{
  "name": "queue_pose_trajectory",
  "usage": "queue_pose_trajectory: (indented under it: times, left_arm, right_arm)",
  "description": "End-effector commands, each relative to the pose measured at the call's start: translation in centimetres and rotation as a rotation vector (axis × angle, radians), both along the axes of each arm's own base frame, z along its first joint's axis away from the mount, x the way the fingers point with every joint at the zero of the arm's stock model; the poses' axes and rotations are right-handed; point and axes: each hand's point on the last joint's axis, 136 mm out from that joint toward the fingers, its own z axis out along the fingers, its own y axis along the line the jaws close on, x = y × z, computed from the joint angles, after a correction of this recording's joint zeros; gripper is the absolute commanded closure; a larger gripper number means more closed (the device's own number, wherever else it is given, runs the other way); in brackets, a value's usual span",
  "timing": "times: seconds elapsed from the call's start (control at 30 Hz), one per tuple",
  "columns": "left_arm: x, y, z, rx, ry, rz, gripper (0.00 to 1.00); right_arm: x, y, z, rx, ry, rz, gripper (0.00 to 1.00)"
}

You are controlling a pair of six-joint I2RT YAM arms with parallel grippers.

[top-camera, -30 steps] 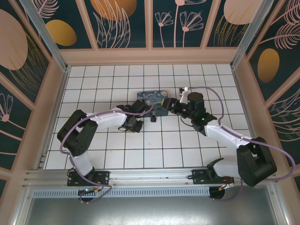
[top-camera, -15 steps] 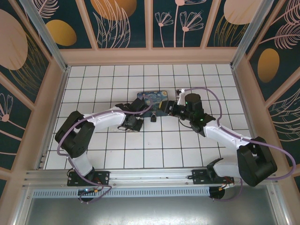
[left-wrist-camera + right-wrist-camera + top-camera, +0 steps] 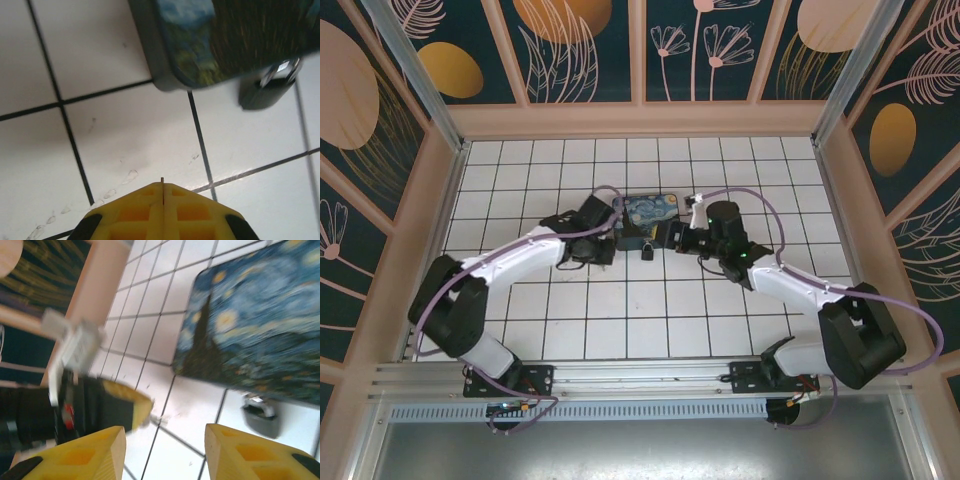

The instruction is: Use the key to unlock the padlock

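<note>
The tiny dark padlock (image 3: 647, 250) with its silvery shackle lies on the white tiles at the near edge of the blue swirl-painted box (image 3: 650, 214). In the left wrist view the padlock (image 3: 262, 92) is at the upper right, and my left gripper (image 3: 163, 186) is shut on the key (image 3: 162, 179), a thin tip poking out between the yellow fingers. In the top view my left gripper (image 3: 607, 246) is left of the padlock. My right gripper (image 3: 162, 455) stands open. The padlock (image 3: 261, 418) is to its left and my left gripper's tip (image 3: 142, 407) ahead.
The blue box (image 3: 260, 325) lies flat at the middle of the tiled floor (image 3: 620, 310). Pink walls (image 3: 640, 118) enclose the floor on three sides. Both arms reach inward from the near rail (image 3: 640, 375), with their cables looping above them.
My left gripper has moved away from the near rail towards the box's left corner, and its elbow has swung out left. My right gripper has slid left, closer to the padlock.
</note>
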Motion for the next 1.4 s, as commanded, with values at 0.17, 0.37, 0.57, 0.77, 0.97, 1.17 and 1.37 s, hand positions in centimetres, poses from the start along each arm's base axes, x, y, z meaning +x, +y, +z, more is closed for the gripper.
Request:
queue_pose_trajectory:
  times: [0.17, 0.37, 0.57, 0.77, 0.97, 1.17, 1.37]
  left_arm:
    - [1.8, -4.2, 11.3, -0.525, -0.180, -0.001, 1.00]
    - [2.0, -5.1, 15.8, -0.765, -0.284, 0.021, 1.00]
    - [1.5, -5.8, 17.7, -0.920, -0.326, -0.003, 1.00]
    - [1.2, -6.1, 17.2, -0.982, -0.302, 0.002, 1.00]
    - [1.2, -6.1, 16.9, -0.980, -0.292, 0.003, 1.00]
    - [1.0, -6.0, 16.4, -0.971, -0.280, 0.007, 1.00]
    - [1.0, -6.1, 16.5, -0.979, -0.275, 0.005, 1.00]
  right_arm:
    - [-3.0, 4.0, 3.2, 0.196, -0.081, 0.220, 0.53]
    - [-2.6, 3.5, 6.0, 0.461, 0.006, 0.069, 0.57]
    - [-1.6, 2.8, 8.1, 0.628, 0.043, -0.045, 0.59]
    - [-1.7, 3.1, 8.8, 0.724, 0.068, -0.030, 0.63]
    - [-1.6, 3.5, 8.5, 0.732, 0.071, -0.036, 0.68]
    - [-1.7, 3.8, 8.9, 0.741, 0.066, -0.019, 0.71]
    - [-1.9, 4.4, 9.1, 0.744, 0.069, 0.012, 0.74]
